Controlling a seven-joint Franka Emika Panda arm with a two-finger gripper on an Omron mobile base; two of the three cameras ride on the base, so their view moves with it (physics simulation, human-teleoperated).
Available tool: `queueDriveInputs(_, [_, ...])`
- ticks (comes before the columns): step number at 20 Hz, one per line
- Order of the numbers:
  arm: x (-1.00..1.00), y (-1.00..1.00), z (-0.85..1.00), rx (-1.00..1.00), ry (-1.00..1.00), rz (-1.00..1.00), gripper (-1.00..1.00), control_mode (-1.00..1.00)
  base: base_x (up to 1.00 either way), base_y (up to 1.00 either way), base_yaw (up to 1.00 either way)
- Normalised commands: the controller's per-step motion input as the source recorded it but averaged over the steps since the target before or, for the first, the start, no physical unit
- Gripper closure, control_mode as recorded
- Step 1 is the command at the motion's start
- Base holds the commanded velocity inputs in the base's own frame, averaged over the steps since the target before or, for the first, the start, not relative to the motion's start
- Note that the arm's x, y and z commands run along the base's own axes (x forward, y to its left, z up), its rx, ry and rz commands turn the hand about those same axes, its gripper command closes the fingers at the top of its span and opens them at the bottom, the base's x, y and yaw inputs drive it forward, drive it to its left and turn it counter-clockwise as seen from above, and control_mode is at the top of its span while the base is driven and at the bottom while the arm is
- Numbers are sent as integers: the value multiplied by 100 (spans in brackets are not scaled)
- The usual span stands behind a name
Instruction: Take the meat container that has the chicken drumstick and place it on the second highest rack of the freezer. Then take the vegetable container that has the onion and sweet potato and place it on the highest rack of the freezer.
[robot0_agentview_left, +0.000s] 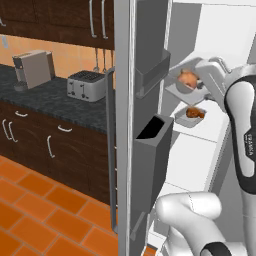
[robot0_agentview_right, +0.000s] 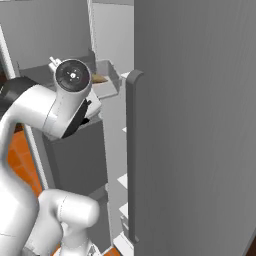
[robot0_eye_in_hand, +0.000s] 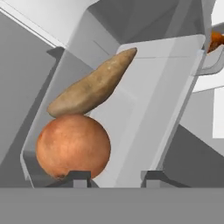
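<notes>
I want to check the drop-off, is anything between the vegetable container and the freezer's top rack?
Nothing visible. The vegetable container, with the onion and sweet potato, sits at the gripper inside the freezer, above the meat container.

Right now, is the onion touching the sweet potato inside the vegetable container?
Touching. The hand view shows the sweet potato lying with its lower end on top of the onion, no gap between them, inside the vegetable container.

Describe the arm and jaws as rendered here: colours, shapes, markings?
White rounded arm links with dark joint bands; small dark lettering on the upright link. A round dark end cap with a metallic centre shows in the right base view. Gripper: two small dark grey blocky fingertips. No cables visible.
</notes>
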Motion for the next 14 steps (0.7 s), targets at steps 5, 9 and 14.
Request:
queueDriveInputs(5, [58, -32, 8, -5, 11, 0, 100, -100, 0, 0, 0])
queueDriveInputs(9, [65, -51, 7, 0, 12, 0, 100, -100, 0, 0, 0])
queueDriveInputs(14, [84, -20, 0, -2, 8, -2, 100, -100, 0, 0, 0])
